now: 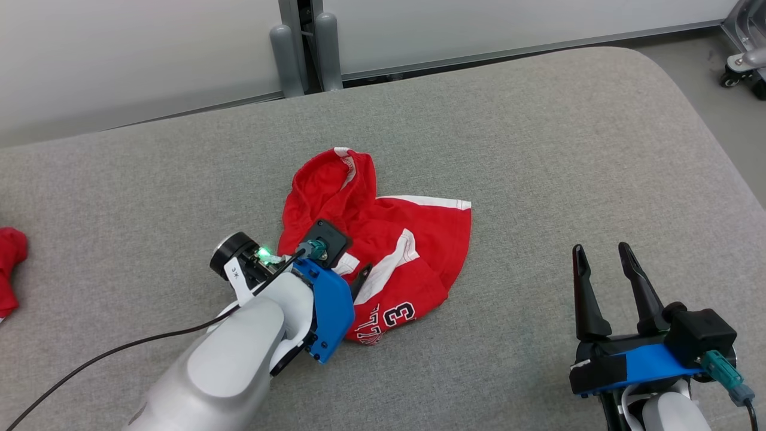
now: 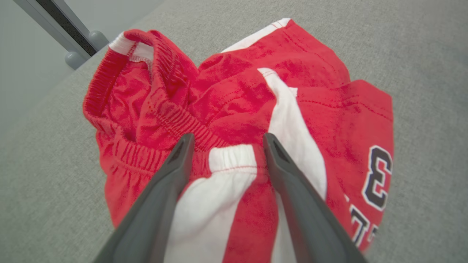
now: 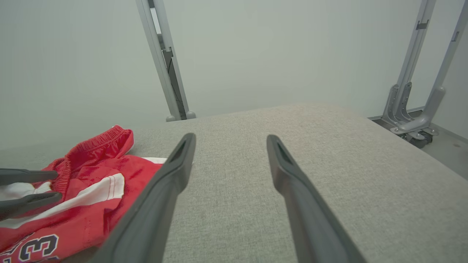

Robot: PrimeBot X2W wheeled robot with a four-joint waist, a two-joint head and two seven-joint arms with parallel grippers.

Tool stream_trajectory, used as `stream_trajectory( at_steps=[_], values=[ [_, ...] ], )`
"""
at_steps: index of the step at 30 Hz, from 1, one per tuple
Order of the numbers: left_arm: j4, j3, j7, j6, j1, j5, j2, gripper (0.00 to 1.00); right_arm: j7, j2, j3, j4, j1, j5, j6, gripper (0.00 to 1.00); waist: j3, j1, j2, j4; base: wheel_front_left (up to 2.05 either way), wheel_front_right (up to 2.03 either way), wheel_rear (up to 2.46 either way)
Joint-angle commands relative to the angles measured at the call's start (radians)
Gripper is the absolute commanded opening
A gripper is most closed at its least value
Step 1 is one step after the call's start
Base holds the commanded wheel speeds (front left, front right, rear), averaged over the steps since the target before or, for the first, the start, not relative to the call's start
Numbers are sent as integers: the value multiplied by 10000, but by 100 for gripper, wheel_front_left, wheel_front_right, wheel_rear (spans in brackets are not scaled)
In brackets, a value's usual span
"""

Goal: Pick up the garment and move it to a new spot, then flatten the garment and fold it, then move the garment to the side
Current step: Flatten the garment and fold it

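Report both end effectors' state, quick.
Left end effector: open, poised at the waistband of the red garment, nothing gripped.
Right end effector: open, holding nothing.

The garment (image 1: pixel 383 239) is bright red with white side stripes, white hem trim and a navy 3 outlined in white. The table (image 1: pixel 538 149) is flat woven grey. The left gripper (image 2: pixel 227 140) and right gripper (image 1: pixel 601 251) have dark grey fingers (image 1: pixel 583 299), blue mounts (image 1: pixel 332 305) and white forearms (image 1: pixel 239 359). At the left edge, another cloth (image 1: pixel 9 263) is red
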Motion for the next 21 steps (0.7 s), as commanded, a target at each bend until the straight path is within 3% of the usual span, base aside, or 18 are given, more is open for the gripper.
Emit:
stream_trajectory(
  at_steps=[1, 6, 7, 8, 10, 21],
  values=[
    [33, -210, 321, 13, -71, -176, 112, 100, -52, 11, -19, -47, -63, -66, -3, 100, 3, -1, 0, 41, 0, 0, 0],
    [57, -521, 746, 13, -52, -534, 250, 100, -52, 11, 48, -74, -150, -98, -3, 100, 32, -1, 0, 88, 0, 0, 0],
    [48, -515, 696, 13, -23, -605, 249, 90, -54, 11, 56, -78, -147, -102, -3, 100, 37, -1, 0, 91, 0, 0, 0],
    [93, -526, 670, 13, -9, -636, 271, 48, -52, 11, 56, -78, -147, -104, -3, 100, 41, -1, 0, 94, 0, 0, 0],
    [129, -483, 508, 31, -21, -708, 322, 0, -52, 11, 53, -83, -132, -105, -3, 100, 36, -1, 0, 107, 0, 0, 0],
    [98, 72, -1285, 589, 237, -1036, 223, 0, -52, 11, -66, -85, 197, -255, -3, 100, -426, -1, 0, 929, 0, 0, 0]
  ],
)
